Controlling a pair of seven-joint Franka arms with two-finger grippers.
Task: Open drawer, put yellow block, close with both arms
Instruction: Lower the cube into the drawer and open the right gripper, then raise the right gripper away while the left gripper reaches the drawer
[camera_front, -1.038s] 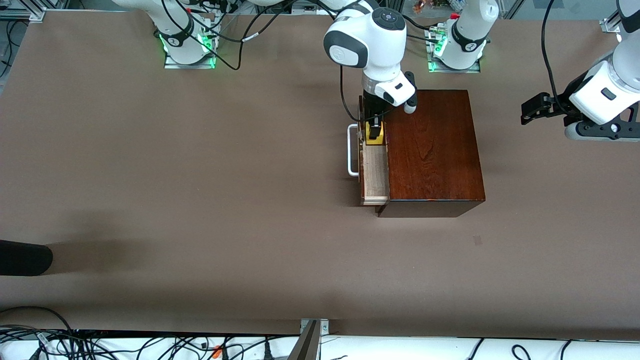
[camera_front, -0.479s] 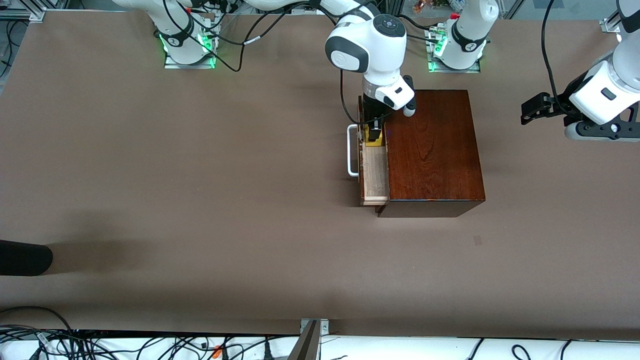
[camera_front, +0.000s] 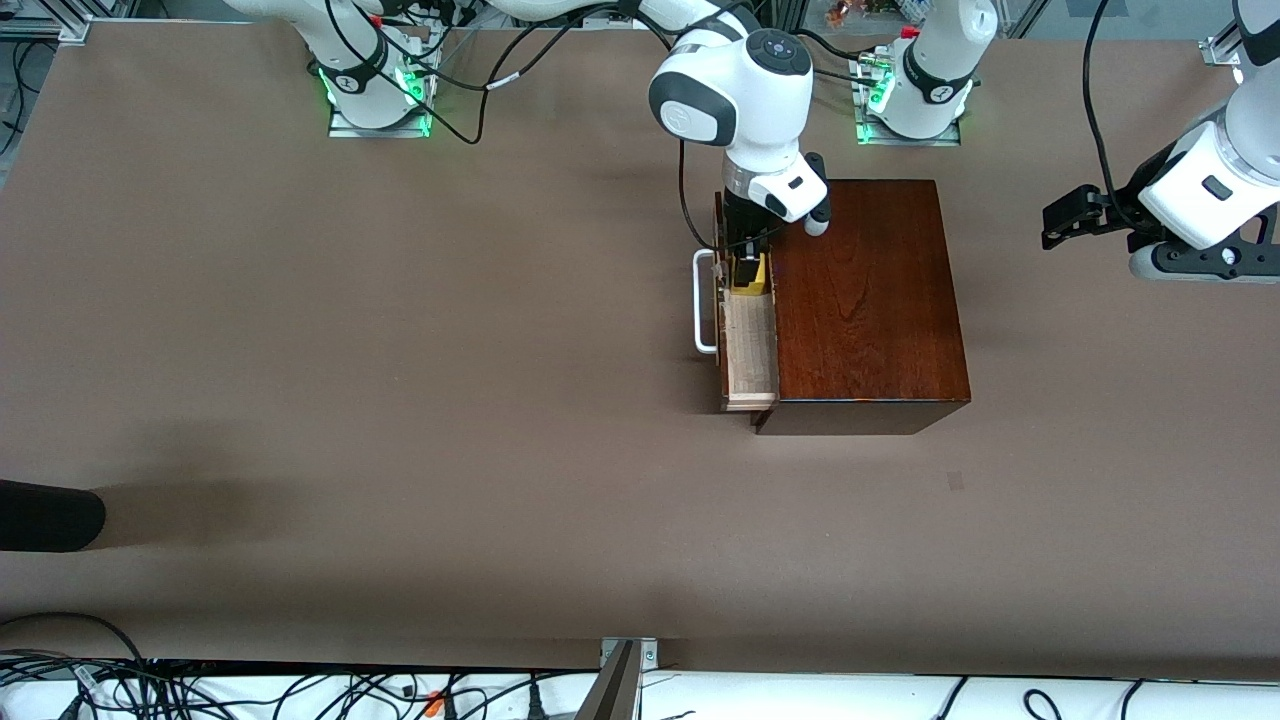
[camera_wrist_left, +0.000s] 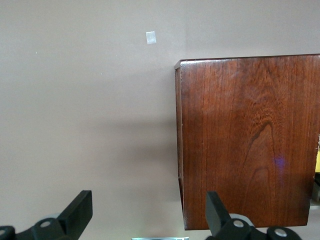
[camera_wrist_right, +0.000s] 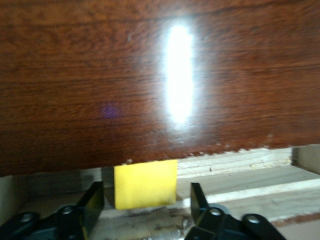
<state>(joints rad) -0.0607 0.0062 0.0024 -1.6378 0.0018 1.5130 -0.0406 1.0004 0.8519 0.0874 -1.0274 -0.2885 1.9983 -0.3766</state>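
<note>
Mahogany box (camera_front: 865, 300) mid-table; drawer (camera_front: 748, 345) pulled out toward right arm's end. Yellow block (camera_wrist_right: 145, 183) on drawer floor, between released right gripper (camera_wrist_right: 145, 200) fingers, gaps either side. Left gripper (camera_wrist_left: 147, 210) waits spread, off box's other end.

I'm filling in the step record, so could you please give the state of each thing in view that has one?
drawer: open, partly pulled out
yellow block: resting in the drawer, released
right gripper: open, fingers either side of the block
left gripper: open, empty, waiting beside the wooden box
</note>
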